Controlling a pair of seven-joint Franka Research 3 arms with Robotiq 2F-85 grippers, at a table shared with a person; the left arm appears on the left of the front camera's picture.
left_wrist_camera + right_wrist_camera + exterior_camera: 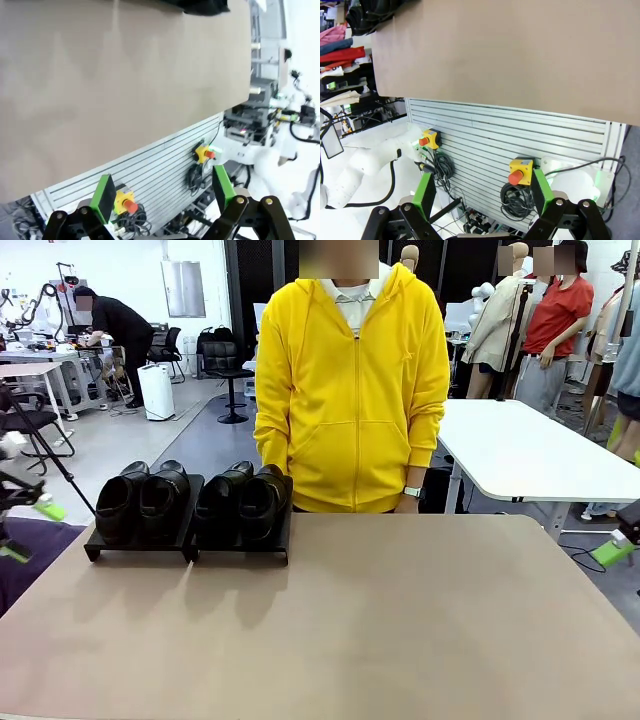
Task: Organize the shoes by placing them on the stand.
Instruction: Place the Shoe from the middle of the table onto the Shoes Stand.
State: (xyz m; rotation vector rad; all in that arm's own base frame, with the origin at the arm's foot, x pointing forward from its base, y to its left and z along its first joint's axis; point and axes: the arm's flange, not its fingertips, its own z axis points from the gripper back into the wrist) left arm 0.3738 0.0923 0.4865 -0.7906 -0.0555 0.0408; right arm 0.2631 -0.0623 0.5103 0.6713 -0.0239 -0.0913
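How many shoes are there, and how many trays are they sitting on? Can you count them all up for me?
Black shoes: 4 — first, second, third, fourth
Black stand trays: 2 — left tray, right tray
Total: 6 things, all four shoes already up on the trays.

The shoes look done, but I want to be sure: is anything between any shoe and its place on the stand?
Nothing visible. All four shoes already sit on the stand, two on each tray, at the table's far left edge in front of the person.
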